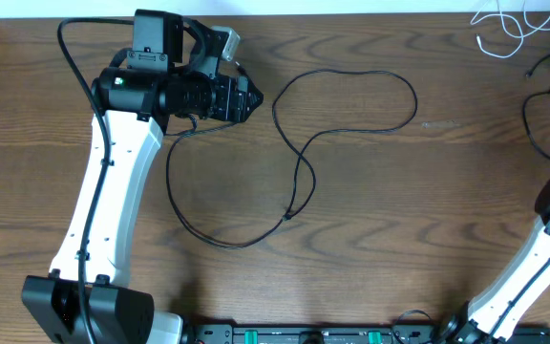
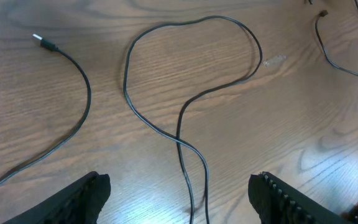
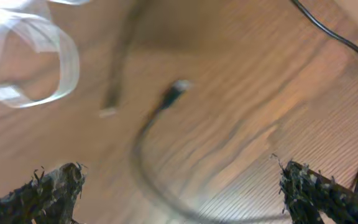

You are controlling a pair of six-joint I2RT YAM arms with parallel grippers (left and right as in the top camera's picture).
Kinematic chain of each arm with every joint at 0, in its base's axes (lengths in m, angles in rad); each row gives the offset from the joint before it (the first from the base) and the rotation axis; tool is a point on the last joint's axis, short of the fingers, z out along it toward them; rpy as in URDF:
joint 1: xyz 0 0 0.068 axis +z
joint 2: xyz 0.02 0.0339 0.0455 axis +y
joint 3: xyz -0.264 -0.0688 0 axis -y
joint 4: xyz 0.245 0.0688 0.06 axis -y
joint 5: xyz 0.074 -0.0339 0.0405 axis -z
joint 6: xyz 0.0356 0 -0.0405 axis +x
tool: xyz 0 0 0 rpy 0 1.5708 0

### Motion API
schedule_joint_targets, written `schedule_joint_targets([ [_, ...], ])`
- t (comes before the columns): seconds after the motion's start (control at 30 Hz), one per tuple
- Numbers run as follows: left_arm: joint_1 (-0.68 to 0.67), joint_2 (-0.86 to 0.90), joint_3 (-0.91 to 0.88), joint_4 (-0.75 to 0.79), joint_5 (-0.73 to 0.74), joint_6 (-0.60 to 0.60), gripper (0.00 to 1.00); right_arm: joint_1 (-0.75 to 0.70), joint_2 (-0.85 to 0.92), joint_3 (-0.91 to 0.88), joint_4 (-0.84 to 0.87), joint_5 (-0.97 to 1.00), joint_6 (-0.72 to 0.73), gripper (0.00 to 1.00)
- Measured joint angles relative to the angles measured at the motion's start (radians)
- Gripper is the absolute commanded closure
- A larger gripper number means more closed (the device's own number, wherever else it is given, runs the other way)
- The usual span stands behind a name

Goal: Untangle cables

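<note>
Well below the spread left fingers (image 2: 82,200), the black cable (image 2: 180,124) lies untouched.

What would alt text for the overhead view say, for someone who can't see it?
A long black cable lies in loose loops that cross each other in the middle of a wooden table. The left gripper, on a white arm, sits beside the upper loop; a white cable is bunched in the far right corner.
</note>
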State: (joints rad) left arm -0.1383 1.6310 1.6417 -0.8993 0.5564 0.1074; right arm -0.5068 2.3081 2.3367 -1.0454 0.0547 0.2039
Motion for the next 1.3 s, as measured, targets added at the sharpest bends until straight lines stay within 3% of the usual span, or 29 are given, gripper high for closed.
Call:
schedule_joint_targets([
  [0.27, 0.006, 0.0, 0.0, -0.001, -0.159, -0.005, 0.2, 0.122, -0.247, 0.029, -0.182, -0.273, -0.095, 0.01],
  [0.47, 0.097, -0.023, 0.0, -0.045, -0.249, -0.069, 0.19, 0.334, -0.233, -0.003, -0.254, -0.332, -0.15, 0.01],
  [0.87, 0.277, -0.03, 0.001, -0.133, -0.386, -0.156, 0.19, 0.727, -0.14, -0.211, -0.177, -0.338, -0.159, 0.01],
  [1.1, 0.251, 0.029, -0.019, -0.084, -0.32, -0.08, 0.19, 0.759, -0.124, -0.255, -0.129, -0.302, -0.097, 0.01],
  [1.3, 0.188, 0.212, -0.031, 0.148, -0.201, -0.047, 0.19, 0.753, -0.124, -0.256, -0.139, -0.272, -0.081, 0.01],
])
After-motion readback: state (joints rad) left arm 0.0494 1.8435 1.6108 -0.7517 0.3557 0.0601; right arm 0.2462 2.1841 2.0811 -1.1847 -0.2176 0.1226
